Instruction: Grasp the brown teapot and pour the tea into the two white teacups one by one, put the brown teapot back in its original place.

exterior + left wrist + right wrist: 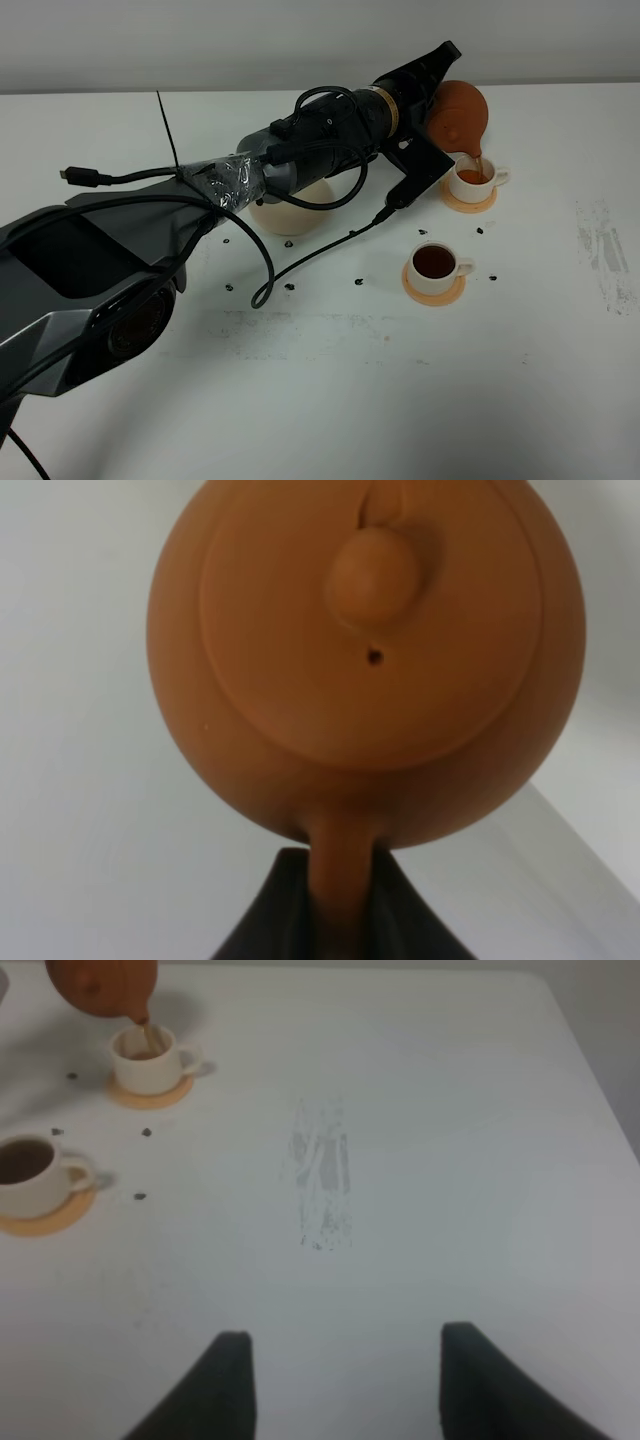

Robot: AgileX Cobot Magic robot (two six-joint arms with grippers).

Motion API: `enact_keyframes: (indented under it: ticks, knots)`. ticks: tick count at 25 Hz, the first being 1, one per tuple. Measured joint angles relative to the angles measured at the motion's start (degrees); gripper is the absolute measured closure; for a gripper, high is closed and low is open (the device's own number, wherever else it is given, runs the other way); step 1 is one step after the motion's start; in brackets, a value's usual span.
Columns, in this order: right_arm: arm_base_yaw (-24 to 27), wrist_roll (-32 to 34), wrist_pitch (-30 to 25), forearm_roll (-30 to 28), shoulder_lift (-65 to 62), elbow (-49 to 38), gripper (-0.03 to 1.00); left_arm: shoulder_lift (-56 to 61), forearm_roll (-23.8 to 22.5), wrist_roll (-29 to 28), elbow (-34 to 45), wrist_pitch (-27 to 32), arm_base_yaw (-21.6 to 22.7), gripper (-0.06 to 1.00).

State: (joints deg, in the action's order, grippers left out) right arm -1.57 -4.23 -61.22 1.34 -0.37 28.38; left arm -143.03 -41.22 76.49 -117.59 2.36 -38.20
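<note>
While the left gripper (340,912) clamps the brown teapot (460,112) by its handle (340,865), the spout (474,150) hangs over the upper-right teacup (470,187). Its cream saucer (285,222) lies lower-left under that arm; right gripper (345,1345) agape, empty.

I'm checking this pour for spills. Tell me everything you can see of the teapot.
The teapot is squat, round and reddish-brown, matte like unglazed clay. Its lid is on, with a round knob and a small vent hole. It hangs in the air, tipped spout-down just above the far cup, and a thin stream of tea falls from it into the cup. The left claw is shut on its loop handle; nothing else holds it.
</note>
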Motion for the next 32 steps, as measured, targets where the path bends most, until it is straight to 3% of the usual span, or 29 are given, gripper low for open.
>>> enact_keyframes:
  ticks: [17,32]
  knots:
    - [0.00,0.00,0.00,0.00,0.00,0.00,0.53,0.00,-7.85,0.36,0.00,-1.65,0.00,0.83]
    - [0.00,0.00,0.00,0.00,0.00,0.00,0.53,0.00,-11.22,0.36,0.00,-4.19,0.00,0.83]
